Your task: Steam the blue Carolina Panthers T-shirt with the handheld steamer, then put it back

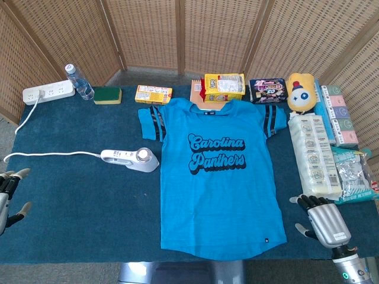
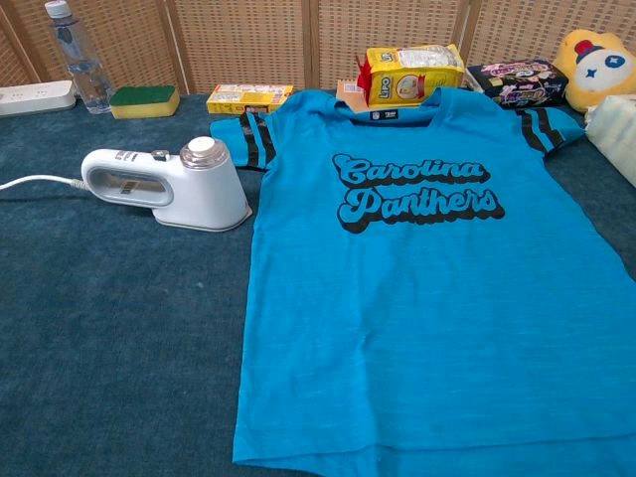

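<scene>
Blue Panthers T-shirt (image 1: 218, 177) lay flat, print up, mid-table on teal cloth (image 1: 83, 201); white steamer (image 1: 131, 158) just left of it, corded. Wicker screens (image 1: 148, 29) behind. Left hand (image 1: 7, 192) & right hand (image 1: 323, 218) at near corners, fingers spread, holding nothing.

Bright even light, sharp pics, faint shadows.

This looks like a staged test area in a lab or studio, not a lived-in home. A table under dark blue-green carpet-like cloth (image 1: 77, 195) stands before folding woven-rattan screens (image 1: 142, 32). Packaged groceries, such as a yellow snack bag (image 1: 224, 84), line its back edge beside a white power strip (image 1: 48, 92).
</scene>
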You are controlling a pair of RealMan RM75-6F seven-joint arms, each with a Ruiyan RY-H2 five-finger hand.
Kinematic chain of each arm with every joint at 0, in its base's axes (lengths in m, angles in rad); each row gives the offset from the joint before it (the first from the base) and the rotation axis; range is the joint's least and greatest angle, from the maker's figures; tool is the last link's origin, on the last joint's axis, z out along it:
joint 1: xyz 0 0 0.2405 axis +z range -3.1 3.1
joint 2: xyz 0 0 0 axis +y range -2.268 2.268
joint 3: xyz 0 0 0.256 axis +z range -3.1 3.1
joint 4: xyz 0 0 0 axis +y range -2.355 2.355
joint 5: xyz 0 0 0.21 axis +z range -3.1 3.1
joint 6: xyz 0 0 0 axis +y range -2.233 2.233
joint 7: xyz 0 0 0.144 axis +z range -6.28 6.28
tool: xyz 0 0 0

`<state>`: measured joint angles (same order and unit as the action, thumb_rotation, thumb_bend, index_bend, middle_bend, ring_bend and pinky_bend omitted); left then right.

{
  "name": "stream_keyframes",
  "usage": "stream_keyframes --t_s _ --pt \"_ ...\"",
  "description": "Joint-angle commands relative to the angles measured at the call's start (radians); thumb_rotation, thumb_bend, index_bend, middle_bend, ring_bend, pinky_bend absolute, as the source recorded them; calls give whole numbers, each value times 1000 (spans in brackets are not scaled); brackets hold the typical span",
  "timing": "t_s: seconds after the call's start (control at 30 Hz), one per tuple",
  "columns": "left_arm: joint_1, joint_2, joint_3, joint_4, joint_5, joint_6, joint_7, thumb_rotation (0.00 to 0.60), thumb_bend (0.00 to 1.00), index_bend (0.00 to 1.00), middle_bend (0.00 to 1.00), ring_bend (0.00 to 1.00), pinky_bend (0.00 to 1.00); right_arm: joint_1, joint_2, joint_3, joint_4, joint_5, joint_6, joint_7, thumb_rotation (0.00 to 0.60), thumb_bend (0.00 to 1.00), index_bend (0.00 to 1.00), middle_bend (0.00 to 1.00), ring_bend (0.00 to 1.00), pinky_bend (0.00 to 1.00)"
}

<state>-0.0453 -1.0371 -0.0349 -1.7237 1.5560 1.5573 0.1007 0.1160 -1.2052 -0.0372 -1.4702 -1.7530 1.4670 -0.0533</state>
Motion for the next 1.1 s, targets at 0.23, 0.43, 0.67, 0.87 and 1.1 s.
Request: stream_keyframes --t_s 0.23,0.43,0.67,0.87,1.1 --pt "-12 13 -2 -27 9 -11 11 600 248 150 288 206 257 45 -53 -33 90 -83 -25 -39 600 146 275 330 322 376" --pt "-10 22 3 -41 15 -11 11 600 248 151 288 205 257 55 -74 -46 150 -107 -21 -37 600 98 250 314 276 330" --pt "-2 34 10 -59 25 2 16 600 248 151 288 205 257 59 -104 -48 267 -131 27 -14 600 70 245 292 248 300" --pt "5 43 16 -76 26 6 15 600 248 150 288 205 257 61 -184 -73 436 -176 80 43 600 69 245 264 240 292" --pt "8 48 25 -88 27 -1 21 600 248 151 288 205 258 72 -235 -97 550 -169 60 95 600 69 234 242 222 281"
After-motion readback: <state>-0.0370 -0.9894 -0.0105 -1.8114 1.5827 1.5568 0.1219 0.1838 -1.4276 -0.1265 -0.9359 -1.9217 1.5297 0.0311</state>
